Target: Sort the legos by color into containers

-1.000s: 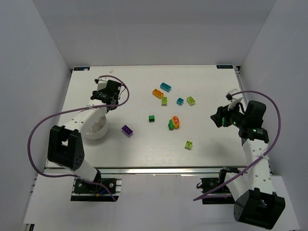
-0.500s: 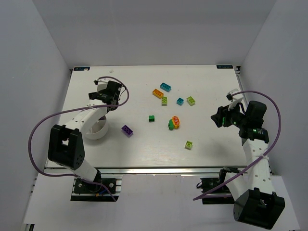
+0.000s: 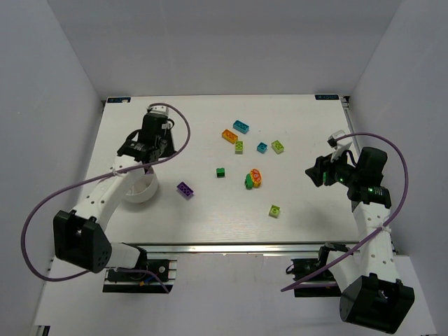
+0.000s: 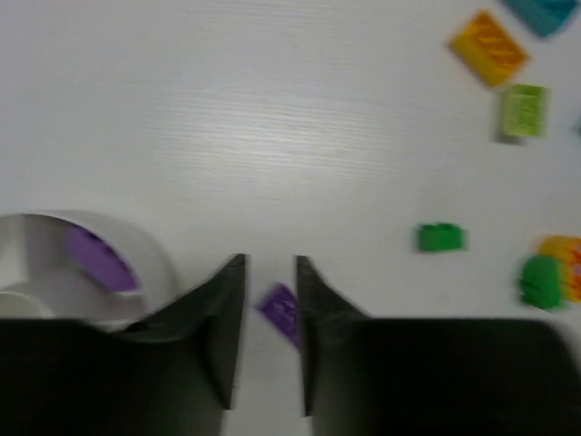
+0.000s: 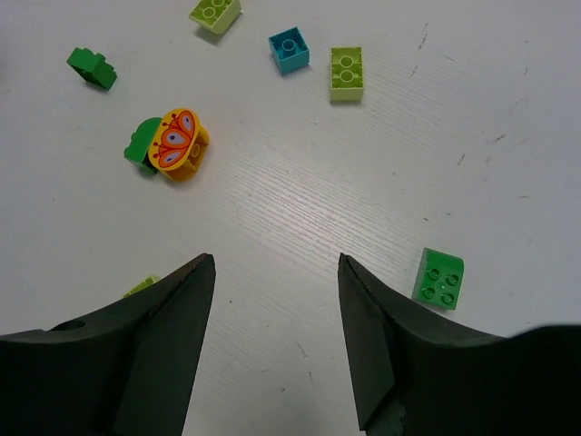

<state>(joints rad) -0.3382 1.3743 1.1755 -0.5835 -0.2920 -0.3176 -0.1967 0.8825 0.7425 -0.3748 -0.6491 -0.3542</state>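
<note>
Legos lie scattered mid-table: two cyan [image 3: 241, 126], an orange [image 3: 229, 135], lime ones [image 3: 278, 146], a dark green [image 3: 220, 171], a yellow butterfly piece [image 3: 253, 178] and a purple [image 3: 185, 189]. The white divided bowl [image 3: 143, 192] stands at the left, and a purple brick [image 4: 95, 259] lies in one wedge. My left gripper [image 3: 145, 155] hangs above the bowl's far edge. It is nearly shut [image 4: 270, 261] and holds nothing; the table's purple brick [image 4: 281, 313] shows far below the narrow gap. My right gripper [image 3: 313, 171] hovers open [image 5: 275, 259] over bare table at the right.
In the right wrist view a bright green brick [image 5: 439, 277] lies just outside the right finger, and a lime one [image 5: 141, 286] peeks out by the left finger. The butterfly piece [image 5: 177, 141] leans against a green brick. White walls enclose the table.
The left arm has swung, its elbow dropping toward the near left, and its gripper has turned and shifted right. The right arm has stayed put.
</note>
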